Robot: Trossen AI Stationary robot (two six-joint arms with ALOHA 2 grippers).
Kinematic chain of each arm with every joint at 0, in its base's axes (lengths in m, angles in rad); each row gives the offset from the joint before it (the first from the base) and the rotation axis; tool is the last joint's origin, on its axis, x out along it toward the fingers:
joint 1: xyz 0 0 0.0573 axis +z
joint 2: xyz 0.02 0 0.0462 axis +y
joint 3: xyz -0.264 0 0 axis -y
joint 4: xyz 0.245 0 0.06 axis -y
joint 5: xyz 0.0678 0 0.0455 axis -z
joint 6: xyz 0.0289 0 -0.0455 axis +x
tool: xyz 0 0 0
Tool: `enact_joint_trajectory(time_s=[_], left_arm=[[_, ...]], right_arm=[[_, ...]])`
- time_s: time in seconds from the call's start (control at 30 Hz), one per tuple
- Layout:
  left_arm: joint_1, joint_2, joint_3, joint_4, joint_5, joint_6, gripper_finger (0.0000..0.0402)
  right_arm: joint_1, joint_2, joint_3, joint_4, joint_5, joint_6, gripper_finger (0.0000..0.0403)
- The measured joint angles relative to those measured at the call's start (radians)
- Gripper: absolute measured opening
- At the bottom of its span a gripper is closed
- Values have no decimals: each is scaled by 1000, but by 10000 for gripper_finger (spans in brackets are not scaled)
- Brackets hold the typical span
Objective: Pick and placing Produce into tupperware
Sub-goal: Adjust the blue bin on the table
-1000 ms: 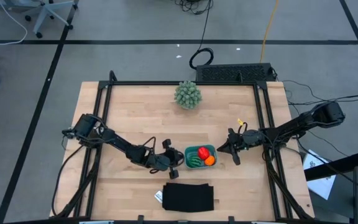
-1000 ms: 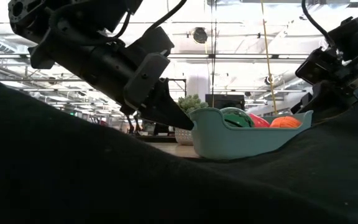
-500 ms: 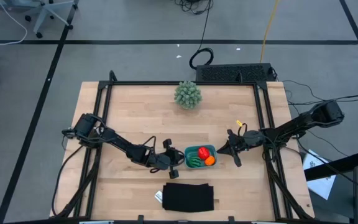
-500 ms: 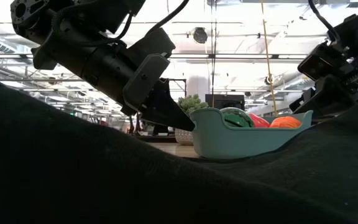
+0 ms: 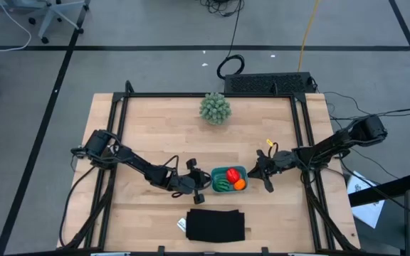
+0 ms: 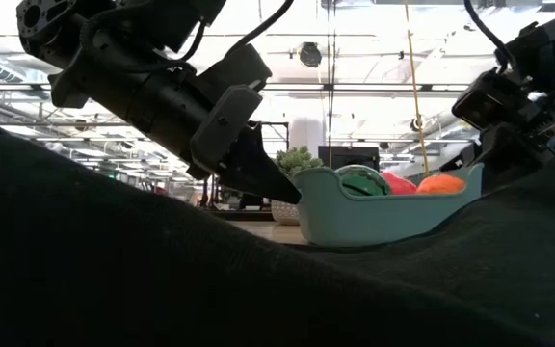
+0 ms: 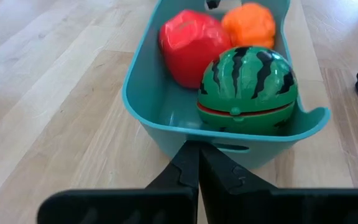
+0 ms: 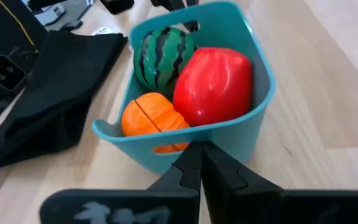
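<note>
The teal tupperware [image 5: 238, 171] sits on the wooden table near its middle, toward the near edge. Inside lie the green striped melon ball [image 5: 223, 184], the red tomato ball [image 5: 231, 173] and the orange ball [image 5: 240, 183]. My left gripper [image 5: 203, 183] is shut at the container's left end, low over the table. My right gripper [image 5: 257, 173] is shut at the container's right end. The left wrist view shows the melon ball [image 7: 246, 86] nearest; the right wrist view shows the orange ball [image 8: 153, 117] and tomato ball [image 8: 213, 86] nearest. My left gripper [image 7: 197, 152] has its shut fingertips against the tupperware's left end wall [image 7: 185, 134], just under the rim, coming level from the table's left. The container rests on the table. My right gripper [image 8: 197, 148] has its shut fingertips at the right end wall [image 8: 229, 140], level from the table's right; whether they touch it, I cannot tell.
A black cloth [image 5: 216, 225] with a white tag [image 5: 181, 224] lies toward the near edge, just in front of the container, and fills the low view's foreground. A spiky pale-green plant [image 5: 214, 108] stands near the far edge. Bare wood lies between the plant and the container.
My right gripper has moved a short way toward the table's left, closing on the container's right end, fingers still shut. The left gripper and the container have kept their places.
</note>
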Motion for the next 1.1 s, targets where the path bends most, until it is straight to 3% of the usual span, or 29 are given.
enact_joint_trajectory(time_s=[0.43, 1.1], left_arm=[[-1, -3, 0, -30, -22, 0, 2], [-13, -48, -2, -108, -52, 23, 8]], right_arm=[[0, 112, 66, 24, -19, -7, 0], [-4, 129, 92, 60, -7, -19, 0]])
